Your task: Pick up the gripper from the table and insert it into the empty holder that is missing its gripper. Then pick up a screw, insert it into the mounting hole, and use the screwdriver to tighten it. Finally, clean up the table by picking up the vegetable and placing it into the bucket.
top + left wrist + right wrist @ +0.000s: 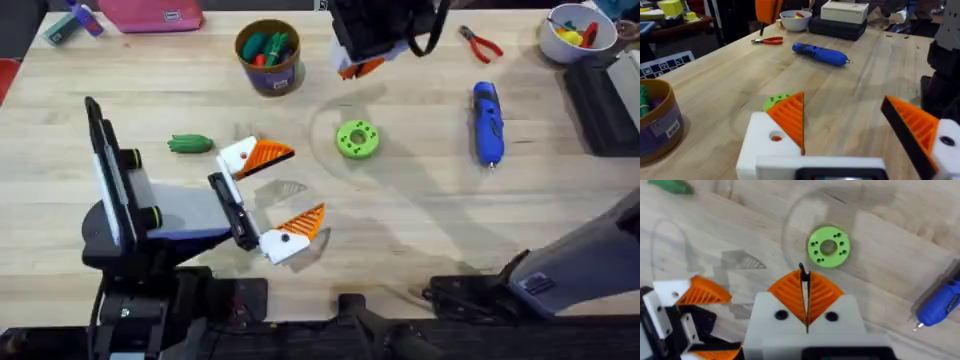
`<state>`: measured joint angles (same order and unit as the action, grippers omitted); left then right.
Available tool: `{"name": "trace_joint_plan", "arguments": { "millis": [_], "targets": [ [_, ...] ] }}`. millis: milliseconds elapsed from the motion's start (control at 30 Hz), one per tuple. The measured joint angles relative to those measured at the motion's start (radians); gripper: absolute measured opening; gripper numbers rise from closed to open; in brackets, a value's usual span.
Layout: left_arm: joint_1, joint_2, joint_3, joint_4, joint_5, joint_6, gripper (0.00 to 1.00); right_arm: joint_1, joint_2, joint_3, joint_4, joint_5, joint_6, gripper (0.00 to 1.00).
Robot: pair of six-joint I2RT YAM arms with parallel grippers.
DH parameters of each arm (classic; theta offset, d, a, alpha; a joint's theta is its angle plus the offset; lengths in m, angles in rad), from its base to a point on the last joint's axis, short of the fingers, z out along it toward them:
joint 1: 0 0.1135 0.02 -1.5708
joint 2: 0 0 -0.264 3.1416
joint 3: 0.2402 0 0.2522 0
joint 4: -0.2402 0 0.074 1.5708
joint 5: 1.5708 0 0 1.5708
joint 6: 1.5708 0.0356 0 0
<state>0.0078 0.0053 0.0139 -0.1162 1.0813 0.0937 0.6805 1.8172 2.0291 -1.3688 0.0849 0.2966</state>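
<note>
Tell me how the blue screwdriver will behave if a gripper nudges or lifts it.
The screwdriver is a smooth cylinder lying flat on the table, so a sideways nudge would probably roll it. It looks rigid and should not flex. Its smooth-looking body may slip between fingers, and gripped near one end it would likely tilt.

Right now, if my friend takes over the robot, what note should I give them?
The left tool is open, well above the table, with an orange wedge on each finger.
The right tool is shut and raised near the green disc.
The screwdriver lies on the table.
The vegetable is on the table, not yet in the bucket.
Left to do: bin the vegetable. I cannot tell about the screw step.
</note>
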Motion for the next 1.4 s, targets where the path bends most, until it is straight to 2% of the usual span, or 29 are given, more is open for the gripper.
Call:
{"name": "trace_joint_plan", "arguments": {
  "millis": [300, 567, 833, 1067, 1233, 1400],
  "targets": [
    [0.000, 0.000, 0.000, 0.000, 0.000, 0.000, 0.985, 0.073, 0.000, 0.095, -0.069, 0.000, -0.169, 0.006],
    [0.000, 0.000, 0.000, 0.000, 0.000, 0.000, 0.985, 0.148, 0.000, 0.121, -0.075, 0.000, -0.336, 0.006],
    [0.000, 0.000, 0.000, 0.000, 0.000, 0.000, 0.985, 0.219, 0.000, 0.123, -0.068, 0.000, -0.572, 0.006],
    [0.000, 0.000, 0.000, 0.000, 0.000, 0.000, 0.985, 0.231, 0.003, 0.123, -0.068, -0.007, -0.728, 0.006],
    [0.000, 0.000, 0.000, 0.000, 0.000, 0.000, 0.986, 0.233, 0.018, 0.125, -0.068, -0.083, -0.843, 0.006],
    [0.000, 0.000, 0.000, 0.000, 0.000, 0.000, 0.985, 0.246, 0.019, 0.126, -0.057, -0.094, -0.885, 0.006]
  ]
}}
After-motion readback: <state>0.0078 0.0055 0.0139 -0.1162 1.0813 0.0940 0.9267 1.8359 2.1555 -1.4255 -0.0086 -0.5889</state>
